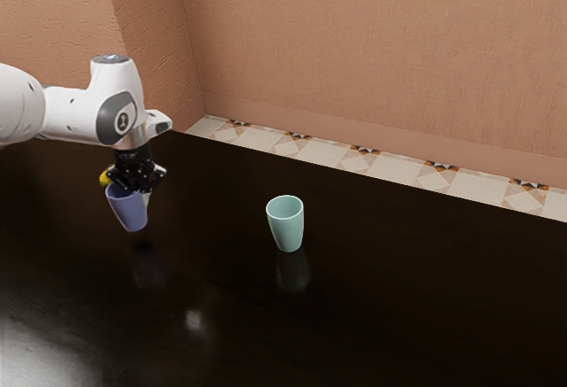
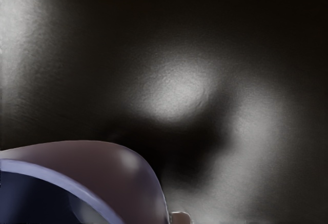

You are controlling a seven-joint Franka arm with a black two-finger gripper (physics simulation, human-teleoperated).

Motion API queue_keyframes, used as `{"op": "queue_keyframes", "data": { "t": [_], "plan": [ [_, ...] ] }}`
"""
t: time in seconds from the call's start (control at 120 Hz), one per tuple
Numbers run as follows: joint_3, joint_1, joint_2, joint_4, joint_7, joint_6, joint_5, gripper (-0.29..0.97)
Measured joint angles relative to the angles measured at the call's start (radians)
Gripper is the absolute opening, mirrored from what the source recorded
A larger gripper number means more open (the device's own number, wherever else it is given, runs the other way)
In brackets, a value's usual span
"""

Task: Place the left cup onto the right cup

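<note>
At the exterior view's left, the purple cup [image 1: 129, 212] is held clear of the tabletop [image 1: 399, 298], tilted, with its rim pinched in the pincer [image 1: 133, 185]. The fingers are largely masked by the dark hand and the cup's rim, so the exact contact points cannot be made out. A small yellow patch [image 1: 106, 176] just beside the pincer cannot be identified. The arm [image 1: 53, 112] is cut off at the frame's edge.

The green cup [image 1: 285, 223] is recorded upright on the tabletop, well apart from the purple cup, toward the exterior view's right. A faint reflection is noted under each cup.

In the wrist view, the purple cup's rim and inner wall [image 2: 77, 183] are seen blurred and cut off just under the hand, above the glossy tabletop [image 2: 77, 55].
</note>
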Motion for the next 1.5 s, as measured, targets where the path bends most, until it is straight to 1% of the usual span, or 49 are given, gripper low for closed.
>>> {"op": "queue_keyframes", "data": {
  "t": [0.1, 0.175, 0.3, 0.4, 0.467, 0.592, 0.7, 0.775, 0.933, 1.075, 1.208, 1.5],
  "plan": [
    [-0.007, -0.032, -0.078, 0.002, -0.017, -0.047, 0.009, -0.1],
    [-0.045, -0.049, -0.114, 0.013, -0.035, -0.076, 0.012, -0.1],
    [-0.12, -0.059, -0.128, 0.079, -0.072, -0.136, 0.014, -0.1],
    [-0.172, -0.061, -0.119, 0.159, -0.112, -0.207, 0.016, -0.1],
    [-0.197, -0.06, -0.095, 0.22, -0.14, -0.258, 0.016, -0.1],
    [-0.27, -0.061, -0.031, 0.338, -0.197, -0.359, 0.023, -0.1],
    [-0.33, -0.065, 0.017, 0.406, -0.247, -0.422, 0.039, -0.1],
    [-0.347, -0.077, 0.043, 0.443, -0.278, -0.453, 0.051, -0.11],
    [-0.363, -0.112, 0.137, 0.572, -0.336, -0.508, 0.064, -0.11],
    [-0.39, -0.121, 0.221, 0.681, -0.375, -0.535, 0.089, -0.11],
    [-0.419, -0.122, 0.277, 0.743, -0.405, -0.541, 0.108, -0.11],
    [-0.456, -0.123, 0.326, 0.765, -0.45, -0.498, 0.143, -0.11]
  ]
}}
